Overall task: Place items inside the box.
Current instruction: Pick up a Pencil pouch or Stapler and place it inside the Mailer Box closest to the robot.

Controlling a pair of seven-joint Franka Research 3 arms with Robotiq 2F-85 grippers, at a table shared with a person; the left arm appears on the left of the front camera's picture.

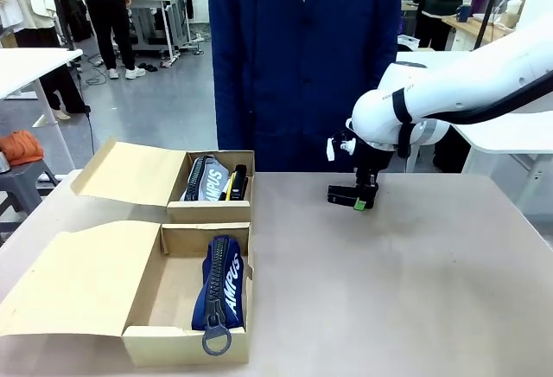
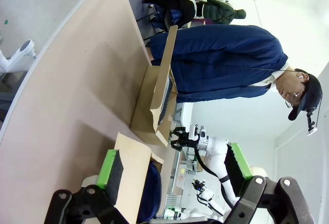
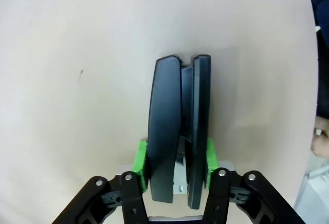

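**Right tool clamped on the stapler, well apart from both boxes**

The right tool [image 1: 363, 199] hangs low over the desk [image 1: 406, 290] on the robot's right, in front of the person [image 1: 302, 66] in a dark blue coat who stands at the far edge. Its jaws are closed on the black stapler [image 1: 342, 194], which sticks out sideways from the tool toward the boxes. In the right wrist view the green pads [image 3: 139, 163] press on both sides of the stapler [image 3: 177, 131] near its hinge end, and the rest of it reaches away from the tool [image 3: 175, 168] over bare desk [image 3: 77, 80]. Whether the stapler touches the desk or hangs just above it, I cannot tell.

Two open cardboard boxes sit on the robot's left, flaps folded out to the left. The far box [image 1: 207, 211] holds a pouch with white lettering [image 1: 206, 178], the yellow utility knife [image 1: 228, 185] beside it, and a black item [image 1: 241, 182] against the right wall. The near box [image 1: 186, 342] holds the navy pouch [image 1: 221, 284], which lies lengthwise with its zip pull ring hanging over the front wall.

In the left wrist view the left tool [image 2: 174, 168] has its jaws spread wide and grips nothing. Beyond its fingers [image 2: 109, 166] lie the near box [image 2: 131, 175] and the navy pouch [image 2: 152, 190], with the far box [image 2: 154, 100] farther on
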